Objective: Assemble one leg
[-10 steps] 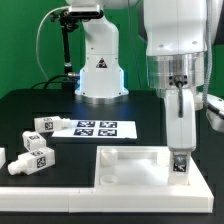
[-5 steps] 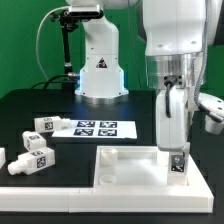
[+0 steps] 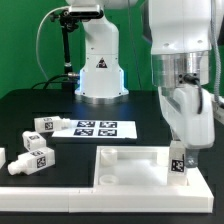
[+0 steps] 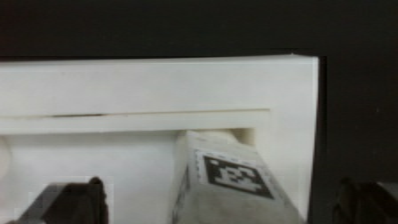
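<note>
A leg [image 3: 177, 160], a small white block with a square tag, stands upright and slightly tilted at the near corner of the flat white panel [image 3: 130, 160] on the exterior view's right. My gripper [image 3: 181, 140] hangs straight over it. In the wrist view the leg [image 4: 231, 175] rises between my two dark fingers [image 4: 71, 203], with a gap on each side, above the panel's rim [image 4: 160, 95]. The gripper [image 4: 217, 208] is open around the leg.
Three more legs lie on the black table at the exterior view's left: one [image 3: 46, 125] farther back and two [image 3: 34, 150] nearer. The marker board [image 3: 95, 128] lies behind the panel. The robot base [image 3: 100, 70] stands at the back.
My hand has turned about its vertical axis and shifted slightly toward the exterior view's right. The leg has stayed at the panel's corner.
</note>
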### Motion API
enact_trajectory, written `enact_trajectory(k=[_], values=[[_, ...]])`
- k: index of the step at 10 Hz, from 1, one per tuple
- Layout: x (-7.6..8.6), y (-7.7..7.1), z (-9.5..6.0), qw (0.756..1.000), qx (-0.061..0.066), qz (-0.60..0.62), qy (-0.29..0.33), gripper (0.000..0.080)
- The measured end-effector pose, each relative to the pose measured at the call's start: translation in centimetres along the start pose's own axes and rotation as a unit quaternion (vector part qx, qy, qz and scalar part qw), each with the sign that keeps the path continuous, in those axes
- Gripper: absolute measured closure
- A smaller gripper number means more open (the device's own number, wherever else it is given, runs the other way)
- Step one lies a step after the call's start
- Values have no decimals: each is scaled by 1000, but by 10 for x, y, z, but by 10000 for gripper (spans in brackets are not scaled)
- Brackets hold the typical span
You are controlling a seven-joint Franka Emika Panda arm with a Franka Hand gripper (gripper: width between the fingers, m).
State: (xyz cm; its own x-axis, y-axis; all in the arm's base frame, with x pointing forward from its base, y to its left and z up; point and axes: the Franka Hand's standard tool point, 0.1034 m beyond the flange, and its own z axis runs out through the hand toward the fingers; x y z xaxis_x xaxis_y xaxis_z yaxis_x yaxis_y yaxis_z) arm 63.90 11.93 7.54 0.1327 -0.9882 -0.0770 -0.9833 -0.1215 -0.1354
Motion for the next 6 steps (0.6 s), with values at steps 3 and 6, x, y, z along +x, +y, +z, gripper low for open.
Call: enact_trajectory(k=[3,6], values=[[9,-10,-40,994,17,-107,-8,151],[9,-11,-39,994,19,-106,-7,151]])
